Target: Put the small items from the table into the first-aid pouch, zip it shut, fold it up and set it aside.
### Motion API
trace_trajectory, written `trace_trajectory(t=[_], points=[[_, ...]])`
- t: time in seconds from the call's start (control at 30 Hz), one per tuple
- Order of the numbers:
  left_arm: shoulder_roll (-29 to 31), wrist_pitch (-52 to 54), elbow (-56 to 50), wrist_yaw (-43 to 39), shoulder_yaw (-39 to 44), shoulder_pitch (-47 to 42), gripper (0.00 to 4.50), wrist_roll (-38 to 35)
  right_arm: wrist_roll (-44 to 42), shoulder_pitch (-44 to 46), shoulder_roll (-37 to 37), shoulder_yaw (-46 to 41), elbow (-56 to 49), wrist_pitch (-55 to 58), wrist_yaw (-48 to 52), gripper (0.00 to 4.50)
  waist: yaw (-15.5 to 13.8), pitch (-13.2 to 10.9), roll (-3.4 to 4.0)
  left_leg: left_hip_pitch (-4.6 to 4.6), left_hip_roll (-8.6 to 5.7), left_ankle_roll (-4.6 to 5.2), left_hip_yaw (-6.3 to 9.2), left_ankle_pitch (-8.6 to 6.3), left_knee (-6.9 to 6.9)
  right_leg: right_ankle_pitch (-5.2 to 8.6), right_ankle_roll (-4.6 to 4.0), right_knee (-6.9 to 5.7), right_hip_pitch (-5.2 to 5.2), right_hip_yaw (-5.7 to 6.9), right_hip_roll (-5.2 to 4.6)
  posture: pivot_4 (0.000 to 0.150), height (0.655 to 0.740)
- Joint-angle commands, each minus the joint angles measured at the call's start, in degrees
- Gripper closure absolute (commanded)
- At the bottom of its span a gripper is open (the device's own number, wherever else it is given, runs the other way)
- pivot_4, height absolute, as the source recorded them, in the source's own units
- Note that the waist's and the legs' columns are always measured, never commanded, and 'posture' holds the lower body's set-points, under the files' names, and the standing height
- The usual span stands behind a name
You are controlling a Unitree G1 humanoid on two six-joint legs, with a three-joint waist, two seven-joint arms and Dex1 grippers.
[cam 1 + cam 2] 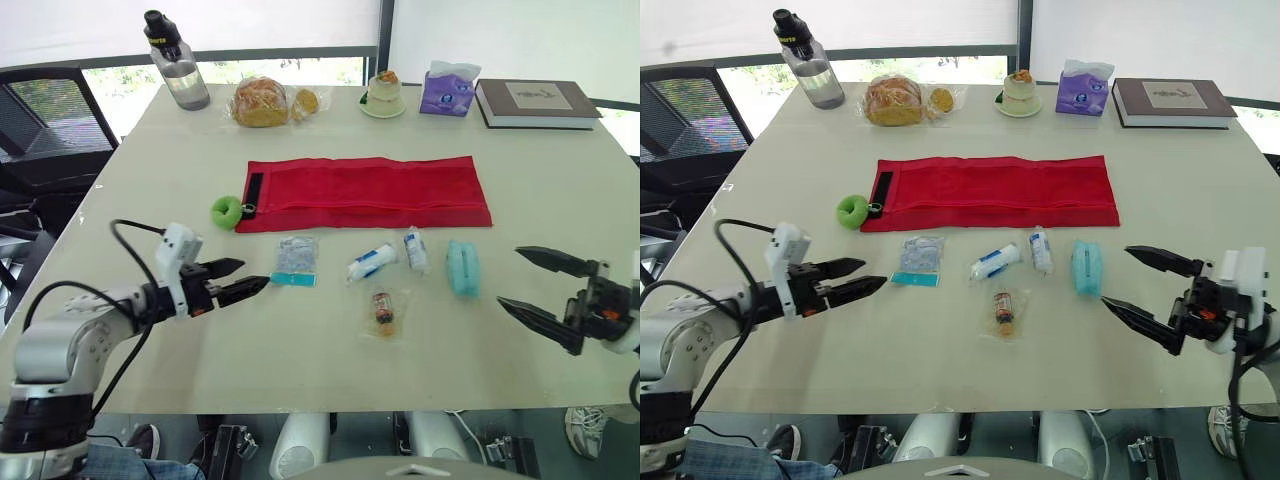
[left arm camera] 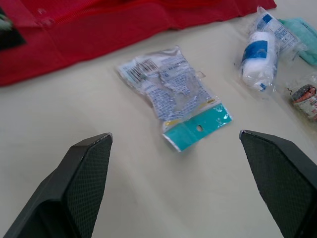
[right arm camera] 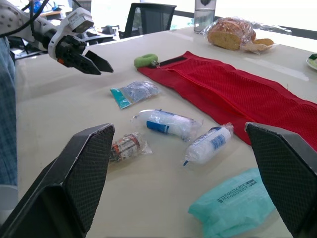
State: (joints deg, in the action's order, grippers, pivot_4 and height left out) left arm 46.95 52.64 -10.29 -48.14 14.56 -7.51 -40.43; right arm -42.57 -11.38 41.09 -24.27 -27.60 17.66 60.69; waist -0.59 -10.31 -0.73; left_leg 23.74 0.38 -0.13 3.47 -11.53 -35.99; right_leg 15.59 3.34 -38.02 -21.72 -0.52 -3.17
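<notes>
Your red pouch (image 1: 365, 192) lies spread flat at mid-table. The small items sit in a row just in front of it: a clear packet (image 1: 295, 259), two bandage rolls (image 1: 372, 262), a teal pack (image 1: 463, 267) and a vial packet (image 1: 384, 311). Your left gripper (image 1: 252, 275) hangs beside the clear packet, fingers apart. Your right gripper (image 1: 509, 275), near the teal pack, is spread wide.

Red pouch (image 1: 365, 191), green loop (image 1: 226, 211), teal packet (image 1: 463, 267).
</notes>
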Motion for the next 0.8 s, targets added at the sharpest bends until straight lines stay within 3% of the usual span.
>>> trace_trajectory(t=[0.03,0.27,0.63,0.73,0.8], points=[[-2.51,7.59,2.63,4.21,-0.85,-5.81,0.1,-2.54,0.27,1.11,-0.38,2.65,-5.09,0.05,-2.34,0.0,-0.02,0.0,0.0,-0.02,0.0,0.0,0.02,0.0,-0.02,0.0,0.0,-0.02,0.01,-0.01,0.04,0.15,0.74],[-11.87,21.23,13.13,13.26,-1.21,-18.1,0.1,-3.8,0.37,7.8,-0.83,10.6,-10.22,4.81,-9.89,0.0,-0.02,-0.01,-0.04,0.03,-0.07,0.0,0.05,0.01,-0.3,-0.09,0.18,-0.08,0.03,-0.03,0.16,0.15,0.74],[-13.83,26.85,18.86,13.47,-1.79,-21.51,0.1,-3.84,1.03,11.16,-0.01,13.25,-11.91,8.28,-14.26,0.0,-0.14,0.11,0.03,-0.05,-0.08,-0.01,0.02,0.02,-0.32,-0.27,-0.05,-0.1,0.08,-0.11,0.14,0.15,0.74],[-13.87,27.5,18.55,13.25,-1.41,-21.26,0.9,-4.11,1.03,12.18,-0.05,13.56,-11.9,8.88,-14.98,0.0,-0.07,0.1,0.03,-0.05,-0.07,-0.01,-0.01,0.02,-0.33,-0.27,-0.05,-0.1,0.07,-0.15,0.14,0.15,0.74],[-13.98,27.45,18.6,13.2,-1.32,-20.9,1.89,-3.96,1.13,12.46,-0.15,13.83,-12.09,9.14,-15.39,0.0,-0.1,0.1,0.03,-0.01,-0.07,-0.01,-0.02,0.02,-0.33,-0.28,-0.06,-0.08,0.05,-0.18,0.12,0.15,0.74]])
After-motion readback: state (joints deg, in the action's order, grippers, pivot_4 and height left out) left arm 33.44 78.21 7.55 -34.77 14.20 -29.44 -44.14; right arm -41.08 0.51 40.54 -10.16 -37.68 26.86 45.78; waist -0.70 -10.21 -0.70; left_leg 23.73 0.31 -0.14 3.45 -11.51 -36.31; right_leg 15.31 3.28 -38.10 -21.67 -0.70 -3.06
